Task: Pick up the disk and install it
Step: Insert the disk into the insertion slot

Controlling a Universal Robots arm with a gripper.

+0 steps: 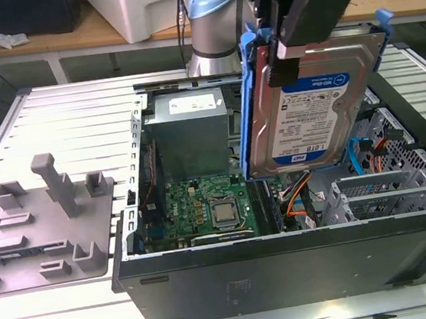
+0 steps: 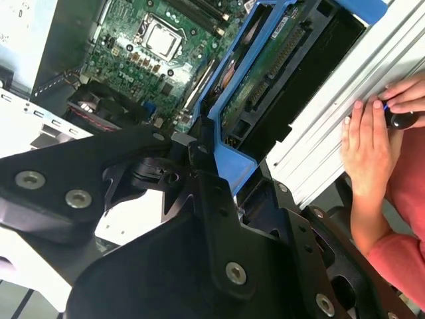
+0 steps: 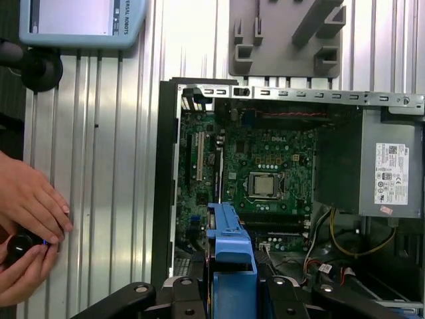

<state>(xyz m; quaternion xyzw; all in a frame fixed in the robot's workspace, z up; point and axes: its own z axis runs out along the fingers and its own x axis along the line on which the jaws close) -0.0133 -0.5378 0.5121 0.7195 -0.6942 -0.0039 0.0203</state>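
The disk (image 1: 308, 114) hangs upright over the open computer case (image 1: 288, 274), pinched at its upper end between the fingers (image 1: 285, 63) of the gripper (image 1: 292, 43). You are likely carrying a dense, rigid, shock-sensitive slab. Its blue carrier (image 1: 252, 109) probably flexes, so trust the metal body for grip.

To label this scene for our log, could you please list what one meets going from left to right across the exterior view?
From the left: grey moulded fixture on the table → grey power-supply box inside the open computer case → disk, raised above the case → metal drive bays.
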